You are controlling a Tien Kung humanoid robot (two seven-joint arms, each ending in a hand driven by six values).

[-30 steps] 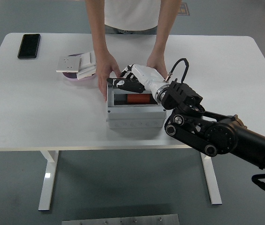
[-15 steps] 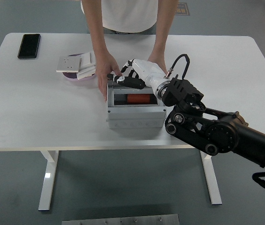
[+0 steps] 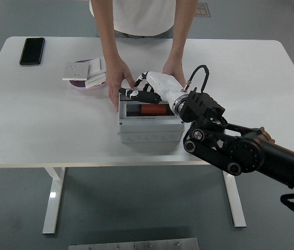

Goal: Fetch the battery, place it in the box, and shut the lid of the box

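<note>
While the battery [image 3: 148,110] lies left-to-right in the box [image 3: 150,123], the right hand [image 3: 142,88] hovers just above — fingers loosely extended, holding nothing.

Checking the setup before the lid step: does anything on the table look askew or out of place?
Mostly tidy. The odd spot is the pile at far left: white plates stacked crookedly on a purple dish. The battery lies flat in the box, which a person's hands steady while the right hand hovers at its far rim.
</note>
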